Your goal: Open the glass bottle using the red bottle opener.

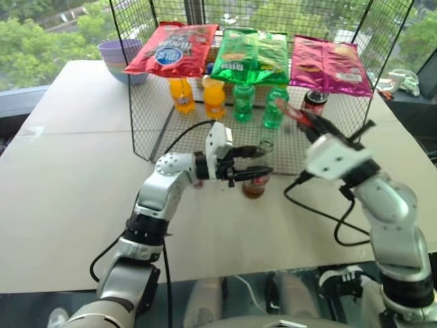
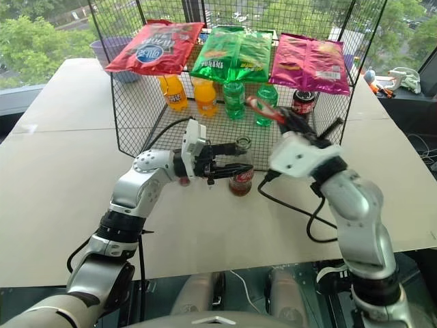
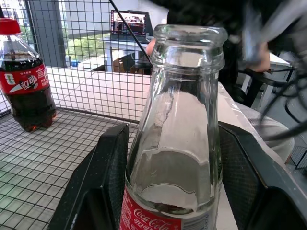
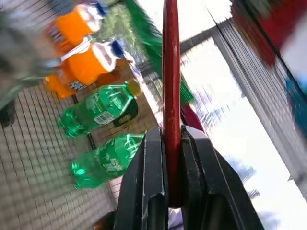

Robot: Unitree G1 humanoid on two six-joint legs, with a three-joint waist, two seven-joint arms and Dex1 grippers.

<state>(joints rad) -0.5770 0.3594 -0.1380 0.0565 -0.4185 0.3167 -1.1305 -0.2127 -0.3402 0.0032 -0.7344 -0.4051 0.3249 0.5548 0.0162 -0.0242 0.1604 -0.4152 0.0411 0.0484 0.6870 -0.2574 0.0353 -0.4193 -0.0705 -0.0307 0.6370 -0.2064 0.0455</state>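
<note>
Holding uncapped glass bottle (image 3: 175, 143) upright on counter (image 1: 75, 171).
Left claw (image 1: 254, 172) clamping bottle; right claw (image 4: 173, 158), at 2 o'clock, pinching red bottle opener (image 4: 171, 72).

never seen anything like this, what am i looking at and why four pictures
This is a humanoid robot with two arms, each ending in two black fingers. Two pictures come from a stereo camera on its head, looking down over the arms; the other two come from cameras on each wrist, looking along that arm's fingers.

The left gripper clasps a small clear glass bottle with dark cola and a red label, standing on the pale table; its mouth is open, with no cap on it. The right gripper, raised beside it, is shut on a flat red bottle opener.

Behind them stands a black wire rack holding orange soda bottles, green plastic bottles and a dark cola bottle, with snack bags on top.
</note>
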